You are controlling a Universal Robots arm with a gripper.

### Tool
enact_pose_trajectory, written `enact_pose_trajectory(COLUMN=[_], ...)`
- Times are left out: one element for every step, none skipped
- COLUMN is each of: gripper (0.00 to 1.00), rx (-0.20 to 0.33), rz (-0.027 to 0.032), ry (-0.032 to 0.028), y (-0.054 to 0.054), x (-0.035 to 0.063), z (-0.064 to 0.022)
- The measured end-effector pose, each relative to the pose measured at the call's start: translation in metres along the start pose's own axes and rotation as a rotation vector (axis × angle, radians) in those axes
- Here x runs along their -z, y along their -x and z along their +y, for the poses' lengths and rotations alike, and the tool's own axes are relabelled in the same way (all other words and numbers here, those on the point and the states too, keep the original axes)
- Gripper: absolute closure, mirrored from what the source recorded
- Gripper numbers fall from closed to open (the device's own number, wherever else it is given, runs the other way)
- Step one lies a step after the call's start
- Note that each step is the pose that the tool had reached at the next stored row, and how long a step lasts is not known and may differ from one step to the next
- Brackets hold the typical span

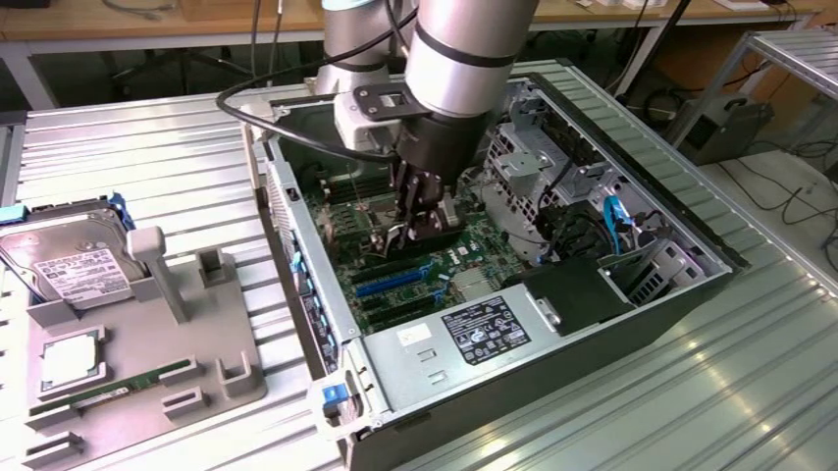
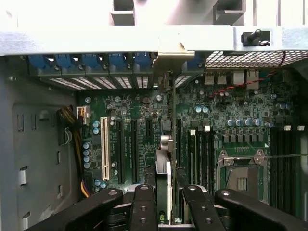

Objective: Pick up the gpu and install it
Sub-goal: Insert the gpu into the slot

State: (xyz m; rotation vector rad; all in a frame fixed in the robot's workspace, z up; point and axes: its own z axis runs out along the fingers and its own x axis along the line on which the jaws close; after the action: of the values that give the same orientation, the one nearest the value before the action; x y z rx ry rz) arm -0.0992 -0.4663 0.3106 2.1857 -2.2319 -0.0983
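Note:
My gripper [image 1: 414,228] reaches down into the open computer case [image 1: 681,231], just above the motherboard [image 1: 452,260]. In the wrist view the gpu [image 2: 167,144] appears edge-on as a thin black card running away from the fingers [image 2: 144,204]. Its silvery bracket [image 2: 169,52] sits against the case's rear slot wall. The gripper [image 2: 167,202] is shut on the card's near end. The card stands upright over the expansion slots, beside the black slots [image 2: 137,144]; whether it is seated in a slot is hidden.
A grey holder [image 1: 144,343] on the exterior view's left carries a silver hard drive [image 1: 73,260], a processor [image 1: 73,355] and a green memory stick [image 1: 112,388]. Inside the case are the power supply [image 1: 492,329], drive cage [image 1: 524,167], white slot [image 2: 104,147] and processor socket [image 2: 240,168].

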Motion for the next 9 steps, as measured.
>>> enact_pose_trajectory(gripper=[0.74,0.74,0.74,0.74,0.74,0.74,0.74,0.74,0.74], rx=[0.0,0.0,0.0,0.0,0.0,0.0,0.0,0.0,0.0], rz=[0.0,0.0,0.0,0.0,0.0,0.0,0.0001,0.0001,0.0003], ry=[0.0,0.0,0.0,0.0,0.0,0.0,0.0,0.0,0.0001], y=[0.0,0.0,0.0,0.0,0.0,0.0,0.001,0.001,0.001], x=[-0.0018,-0.0049,-0.007,-0.01,-0.0119,-0.0138,-0.0176,-0.0194,-0.0215], z=[0.0003,0.0003,0.0003,0.0002,0.0,0.0,-0.0002,-0.0003,-0.0003])
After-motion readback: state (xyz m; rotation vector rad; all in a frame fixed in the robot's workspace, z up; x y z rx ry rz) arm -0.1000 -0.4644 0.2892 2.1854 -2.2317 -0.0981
